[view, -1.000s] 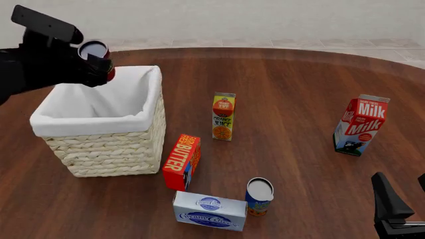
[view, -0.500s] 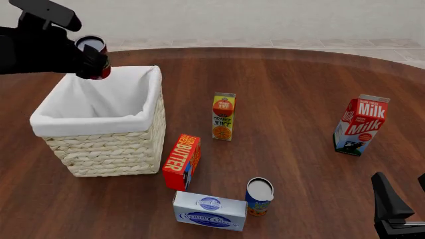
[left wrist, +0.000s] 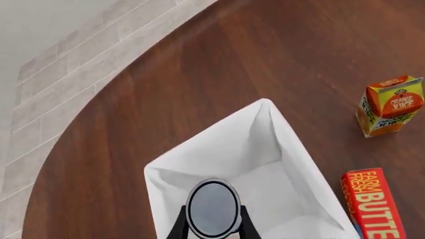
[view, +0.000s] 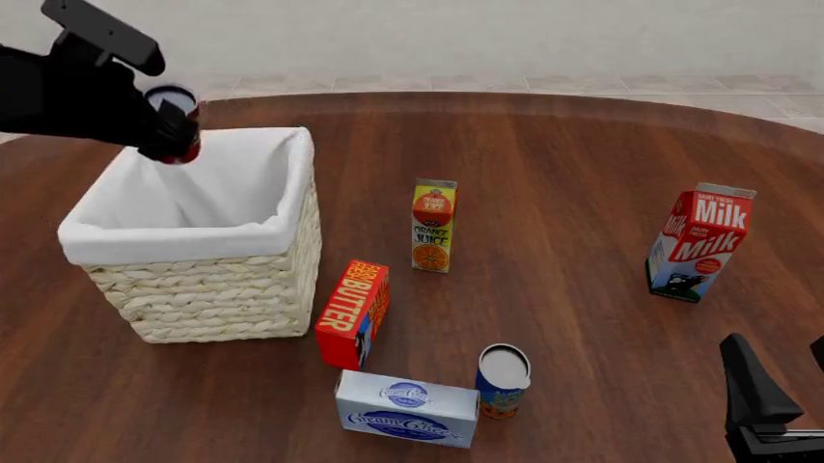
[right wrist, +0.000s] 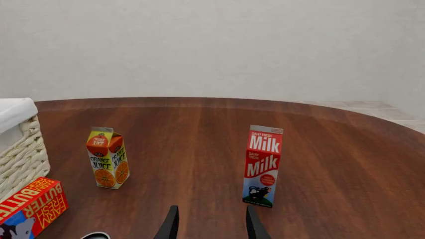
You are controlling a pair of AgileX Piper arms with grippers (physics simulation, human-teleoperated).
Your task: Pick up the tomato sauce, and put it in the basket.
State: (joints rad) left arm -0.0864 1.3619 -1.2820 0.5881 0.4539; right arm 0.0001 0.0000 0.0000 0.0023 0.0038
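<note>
The tomato sauce (view: 173, 102), a small red can with a pale top, hangs in the air over the far left corner of the basket (view: 180, 243). My left gripper (view: 173, 137) is shut on its sides. In the left wrist view the can's top (left wrist: 212, 208) sits between the two fingers (left wrist: 178, 230), with the basket's white cloth lining (left wrist: 265, 149) open beneath it. The basket is woven cream wicker and stands at the table's left. My right gripper (view: 782, 388) is low at the near right, open with nothing between its fingers (right wrist: 170, 225).
An orange juice carton (view: 434, 227) stands mid-table. A butter box (view: 351, 313) leans close to the basket's right side. A cream cheese box (view: 407, 408) and a blue-labelled can (view: 503, 379) are near the front. A milk carton (view: 700, 241) stands at the right.
My left gripper, holding the can, shifted slightly left, rising and then dipping a little over the basket's far corner. The right arm stayed still.
</note>
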